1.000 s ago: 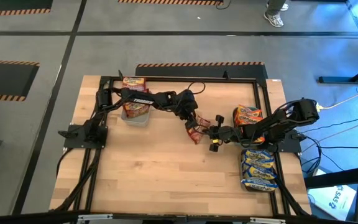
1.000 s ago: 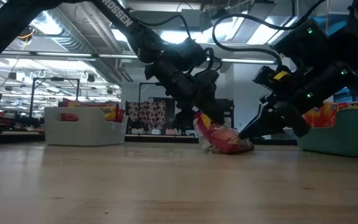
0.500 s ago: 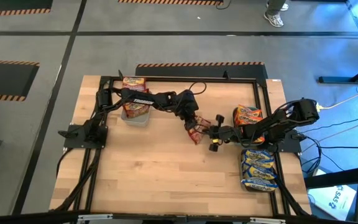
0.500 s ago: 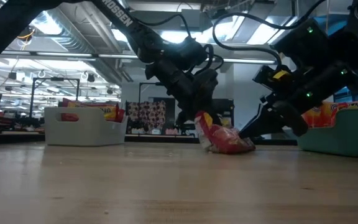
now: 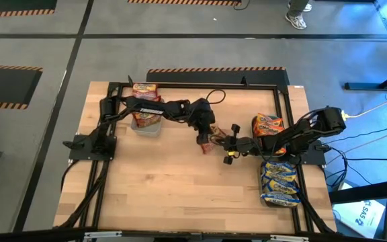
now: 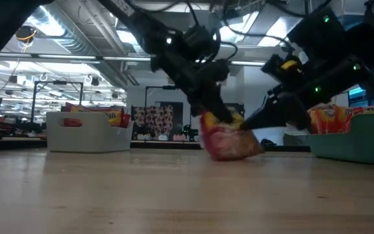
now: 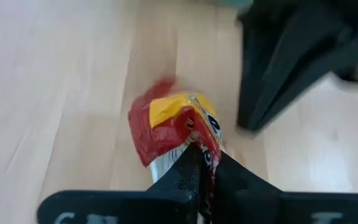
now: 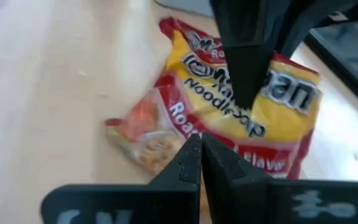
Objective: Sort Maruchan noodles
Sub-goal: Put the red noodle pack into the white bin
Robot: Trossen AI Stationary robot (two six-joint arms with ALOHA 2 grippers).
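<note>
A maroon-and-yellow Maruchan noodle packet (image 5: 207,142) (image 6: 229,140) stands on end near the table's middle. My left gripper (image 5: 204,136) is above it and shut on it. My right gripper (image 5: 219,143) is shut, its tips right beside the packet's right side (image 8: 229,118). I cannot tell whether they touch it. More packets lie in a pale tray (image 5: 146,119) at the far left. Orange ones (image 5: 267,125) and blue-and-yellow ones (image 5: 279,180) lie in trays at the right edge. My left gripper pinches the packet's crimped top edge (image 7: 194,142) between its two fingers. The fingers slant down from the table's far left. The packet hangs tilted below the fingers (image 6: 214,116), its lower end (image 6: 229,157) down at the tabletop.
A dark metal frame (image 5: 200,86) runs along the table's far edge and both sides. The teal tray's wall (image 6: 356,140) stands close behind my right arm. The near half of the wooden table (image 5: 180,195) is bare except for the tray of blue-and-yellow packets at its right edge.
My left gripper has shut on the packet's top edge and drawn it up and slightly toward the table's left. The packet has tipped from lying slumped to standing on end. My right gripper has risen a little beside it.
</note>
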